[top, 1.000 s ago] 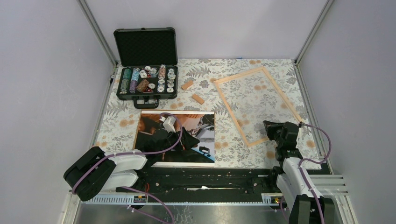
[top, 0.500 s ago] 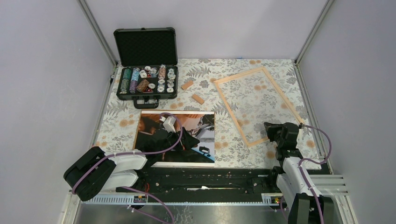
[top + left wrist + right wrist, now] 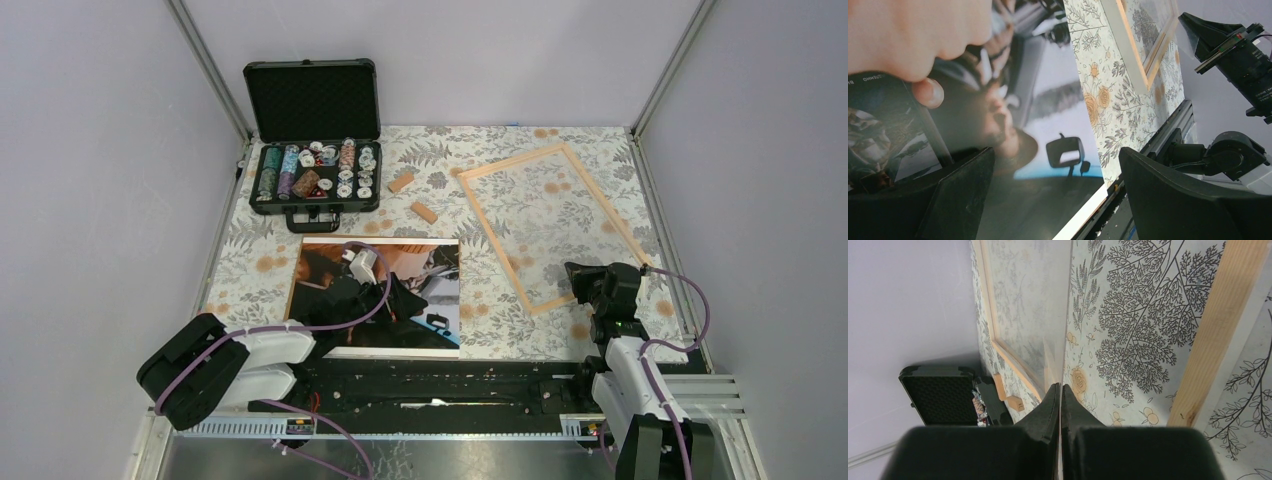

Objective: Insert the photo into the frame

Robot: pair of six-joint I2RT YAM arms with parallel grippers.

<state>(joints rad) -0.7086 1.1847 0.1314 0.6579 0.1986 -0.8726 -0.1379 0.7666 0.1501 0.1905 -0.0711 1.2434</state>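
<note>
Top external: a black hard case [image 3: 312, 100] stands open at the far left with its foam-lined lid up, and its tray is packed with rows of round poker chips [image 3: 315, 170]. The glossy photo [image 3: 440, 310] lies flat at the near left on the floral cloth [image 3: 250, 270]. The frame [image 3: 497, 245], made of thin pale wooden strips, lies askew at the far right.

Left wrist: the left gripper [image 3: 1055, 155] hangs spread wide over the photo.

Right wrist: the right gripper [image 3: 1060, 387] is pinched tight, its tips over cloth between the frame's strips.
</note>
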